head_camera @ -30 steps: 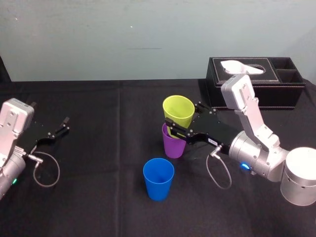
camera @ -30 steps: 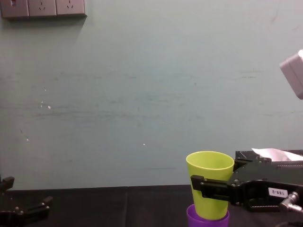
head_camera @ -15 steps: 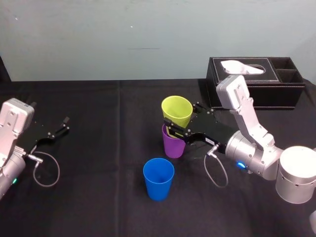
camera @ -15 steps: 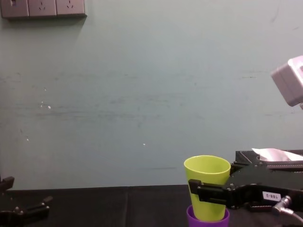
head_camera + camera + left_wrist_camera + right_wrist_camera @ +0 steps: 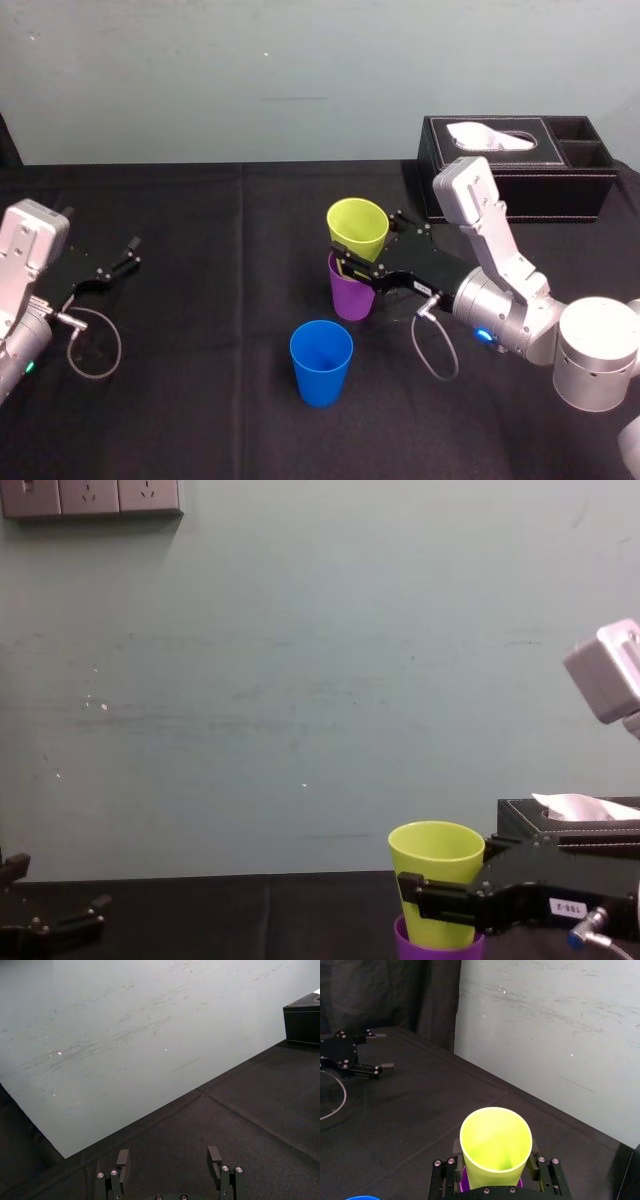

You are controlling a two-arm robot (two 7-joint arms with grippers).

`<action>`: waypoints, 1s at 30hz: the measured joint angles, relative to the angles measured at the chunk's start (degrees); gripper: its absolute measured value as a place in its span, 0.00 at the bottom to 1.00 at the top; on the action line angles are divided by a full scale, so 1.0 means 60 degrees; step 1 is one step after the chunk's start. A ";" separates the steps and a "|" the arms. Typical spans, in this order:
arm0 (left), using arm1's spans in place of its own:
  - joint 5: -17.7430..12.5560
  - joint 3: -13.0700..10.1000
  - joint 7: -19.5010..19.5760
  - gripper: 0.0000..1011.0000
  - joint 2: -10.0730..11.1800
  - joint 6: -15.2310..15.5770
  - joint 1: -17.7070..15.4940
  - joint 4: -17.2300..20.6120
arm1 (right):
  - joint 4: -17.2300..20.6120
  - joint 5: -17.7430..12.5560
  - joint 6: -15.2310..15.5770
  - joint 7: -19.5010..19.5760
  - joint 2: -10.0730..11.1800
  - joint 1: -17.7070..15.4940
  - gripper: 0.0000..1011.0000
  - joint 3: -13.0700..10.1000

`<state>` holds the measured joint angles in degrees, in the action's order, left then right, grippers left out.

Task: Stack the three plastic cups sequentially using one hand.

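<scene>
The right gripper (image 5: 368, 243), clenched on the yellow-green cup (image 5: 358, 225), has sunk it deeper into the purple cup (image 5: 350, 297) mid-tabletop; the blue cup (image 5: 321, 362) waits, the left gripper (image 5: 127, 254) parked open.

right gripper (image 5: 371, 243) clamped, arm extended | left gripper (image 5: 121, 257) spread, parked

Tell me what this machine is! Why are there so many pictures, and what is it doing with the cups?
It is a robot with two arms, each ending in a black claw called a gripper. Four cameras took the pictures: one on its head looking down, one on its chest looking across, and one on each wrist. On the black table stand a blue cup, a purple cup and a black tissue box. The right gripper holds a yellow-green cup, its bottom just inside the purple cup. The left gripper is open, off to the left, holding nothing.
</scene>
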<state>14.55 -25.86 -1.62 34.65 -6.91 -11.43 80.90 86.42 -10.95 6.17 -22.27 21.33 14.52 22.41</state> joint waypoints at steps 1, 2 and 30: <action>0.0000 0.0000 0.0000 1.00 0.0000 0.0000 0.0000 0.0000 | -0.0045 0.0014 -0.0013 -0.0008 -0.0011 0.0012 0.73 0.0014; -0.0001 0.0000 0.0000 1.00 0.0000 0.0000 0.0001 0.0000 | -0.0075 0.0021 -0.0014 -0.0010 -0.0019 0.0020 0.73 0.0023; 0.0000 0.0000 0.0000 1.00 0.0000 0.0000 0.0001 0.0000 | -0.0283 0.0010 0.0011 -0.0093 -0.0088 0.0089 0.98 0.0036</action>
<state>14.55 -25.86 -1.62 34.64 -6.91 -11.43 80.90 84.73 -10.89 6.24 -22.83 20.81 15.06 22.62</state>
